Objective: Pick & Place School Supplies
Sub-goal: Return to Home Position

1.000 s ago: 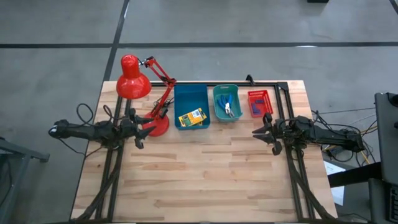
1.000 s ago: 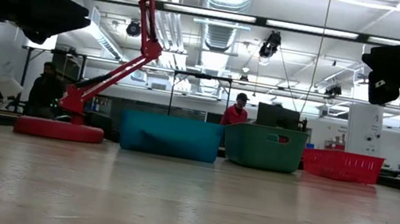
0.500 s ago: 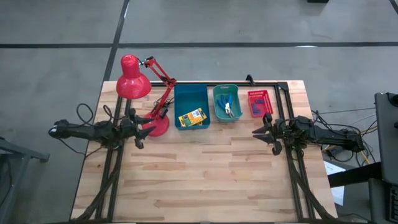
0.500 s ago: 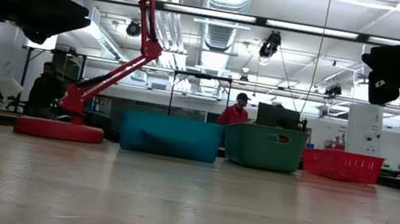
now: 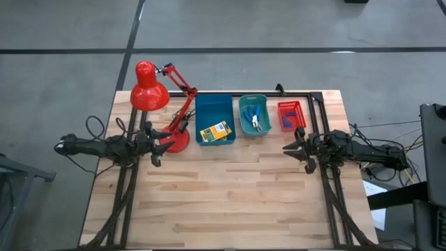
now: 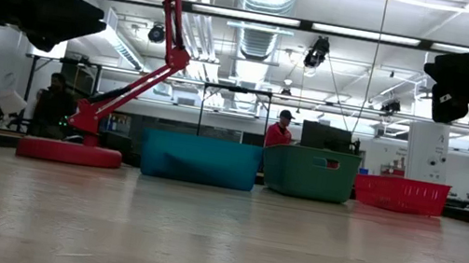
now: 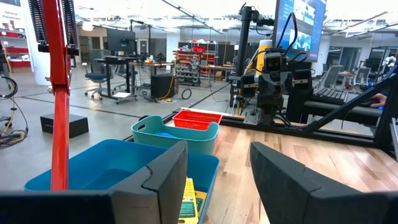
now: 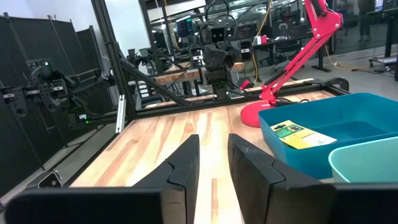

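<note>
The crayon boxes [image 5: 214,132] lie in the blue bin [image 5: 212,108], the blue-handled tools [image 5: 256,120] in the teal bin [image 5: 253,97] and the purplish erasers [image 5: 290,120] in the red bin [image 5: 291,103]. Sorting looks finished, so the left gripper [image 5: 166,143] and right gripper [image 5: 287,148] hover spread and empty at the bench [image 5: 230,202] sides.

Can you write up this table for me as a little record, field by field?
Lamp: red desk lamp, left of the bins
Blue bin: yellow-and-green crayon box
Teal bin: blue-handled tools
Red bin: bluish bits, too small to tell
Left gripper: open, empty, raised near lamp base
Right gripper: open, empty, raised near red bin
</note>
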Controlling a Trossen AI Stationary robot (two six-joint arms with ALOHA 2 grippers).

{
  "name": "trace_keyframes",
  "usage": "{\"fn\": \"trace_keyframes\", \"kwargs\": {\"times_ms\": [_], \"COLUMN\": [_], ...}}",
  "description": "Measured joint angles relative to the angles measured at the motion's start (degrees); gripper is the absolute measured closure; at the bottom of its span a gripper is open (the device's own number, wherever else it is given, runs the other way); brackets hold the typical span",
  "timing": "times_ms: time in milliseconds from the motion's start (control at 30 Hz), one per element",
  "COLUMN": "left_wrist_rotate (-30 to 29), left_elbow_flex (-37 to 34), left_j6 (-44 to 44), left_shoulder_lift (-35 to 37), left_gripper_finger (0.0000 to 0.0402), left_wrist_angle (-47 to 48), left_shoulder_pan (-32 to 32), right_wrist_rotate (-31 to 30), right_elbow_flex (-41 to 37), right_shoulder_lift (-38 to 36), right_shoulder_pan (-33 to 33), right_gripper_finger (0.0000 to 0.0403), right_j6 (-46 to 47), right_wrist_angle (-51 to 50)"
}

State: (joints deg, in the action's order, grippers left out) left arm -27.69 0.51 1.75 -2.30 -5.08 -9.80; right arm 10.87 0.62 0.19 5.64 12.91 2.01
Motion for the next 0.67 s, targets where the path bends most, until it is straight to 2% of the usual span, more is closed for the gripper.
{"fn": "trace_keyframes", "kwargs": {"times_ms": [667], "left_wrist_rotate": [-0.02], "left_elbow_flex": [0.0], "left_j6": [-0.02], "left_shoulder_lift": [0.0], "left_gripper_finger": [0.0219], "left_wrist_angle": [0.0], "left_shoulder_pan": [0.0], "right_wrist_rotate": [0.0], "right_elbow_flex": [0.0], "right_shoulder_lift": [0.0], "right_shoulder_pan": [-0.01], "right_gripper_finger": [0.033], "right_j6": [0.0], "right_wrist_angle": [0.01]}}
